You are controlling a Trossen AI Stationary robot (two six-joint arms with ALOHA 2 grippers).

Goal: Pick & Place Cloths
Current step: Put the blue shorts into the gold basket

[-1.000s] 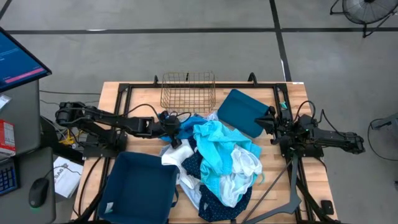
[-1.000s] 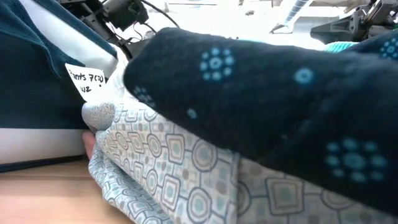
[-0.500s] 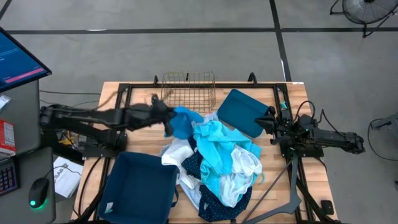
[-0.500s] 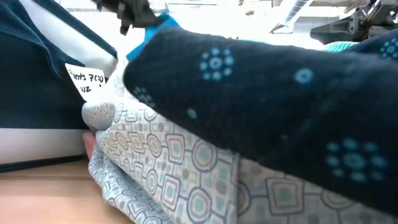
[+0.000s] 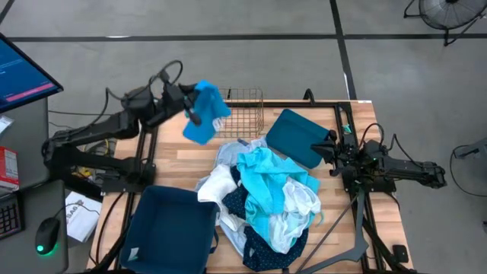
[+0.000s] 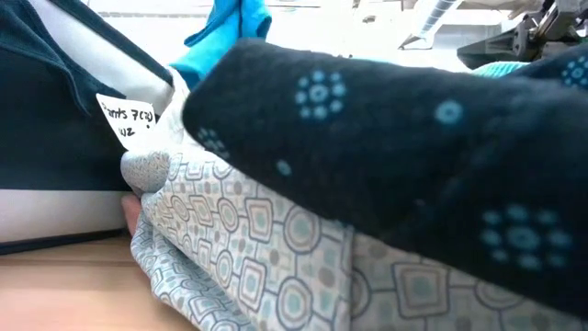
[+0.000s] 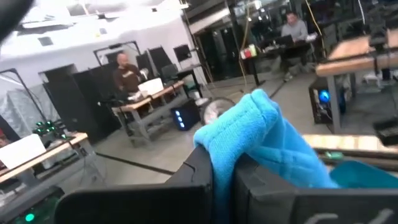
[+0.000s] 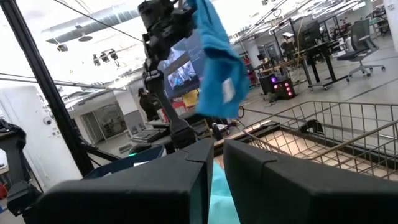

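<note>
My left gripper [image 5: 192, 110] is raised high above the table's far left part, beside the wire basket, and is shut on a bright blue cloth [image 5: 206, 113]. The same cloth shows in the low view [image 6: 225, 28] and in the right wrist view [image 8: 214, 62]. The other cloths lie heaped mid-table: turquoise [image 5: 262, 179], white [image 5: 217, 186], navy with dots [image 5: 266, 255] and a pale patterned one [image 6: 276, 267]. My right gripper [image 5: 333, 156] waits shut at the table's right side, next to the tilted teal bin. My left gripper pinches the bright blue cloth between its two fingers [image 7: 199, 180] at a bunched fold near its top [image 7: 249, 137]; the number of layers does not show. The cloth is lifted clear of the pile and hangs slack below the gripper [image 8: 168, 18].
A wire mesh basket [image 5: 230, 110] stands at the far edge. One teal bin [image 5: 171, 228] sits at the near left, and another [image 5: 298, 137] leans tilted at the far right. A grey hanger [image 5: 346, 255] lies near right. People sit at desks in the room beyond.
My left gripper has risen from the heap's far-left side and swung toward the table's far-left corner, still shut on the bright blue cloth. The cloth has come off the pile and now hangs clear in the air. The rest of the heap has stayed put.
</note>
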